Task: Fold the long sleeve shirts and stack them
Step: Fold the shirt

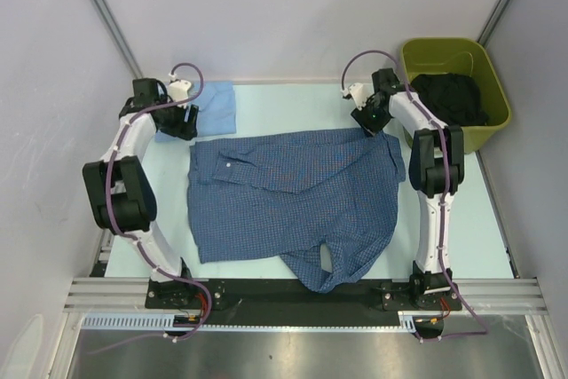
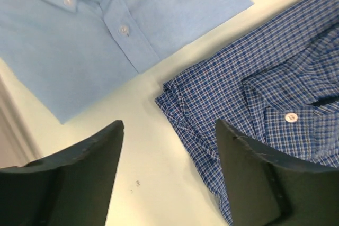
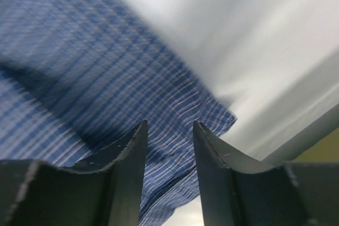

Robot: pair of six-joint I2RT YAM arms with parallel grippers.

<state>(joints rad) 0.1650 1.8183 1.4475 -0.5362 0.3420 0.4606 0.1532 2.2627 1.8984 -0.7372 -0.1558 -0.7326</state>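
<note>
The checked medium-blue long sleeve shirt (image 1: 293,197) lies spread across the middle of the table, one sleeve hanging toward the near edge. A pale blue shirt (image 1: 213,106) lies folded at the back left. My left gripper (image 1: 182,122) hovers at the checked shirt's back left corner. In the left wrist view it (image 2: 169,125) is open over bare table, between the checked cloth (image 2: 275,78) and the pale blue shirt (image 2: 106,25). My right gripper (image 1: 368,122) is at the back right corner. Its jaws (image 3: 170,124) stand apart above the blurred checked cloth (image 3: 79,78), holding nothing.
A green bin (image 1: 413,52) stands at the back right, just beyond the right arm, with dark cloth (image 1: 451,97) inside. The pale table top (image 1: 293,104) shows behind the checked shirt. Grey walls close in the back and both sides.
</note>
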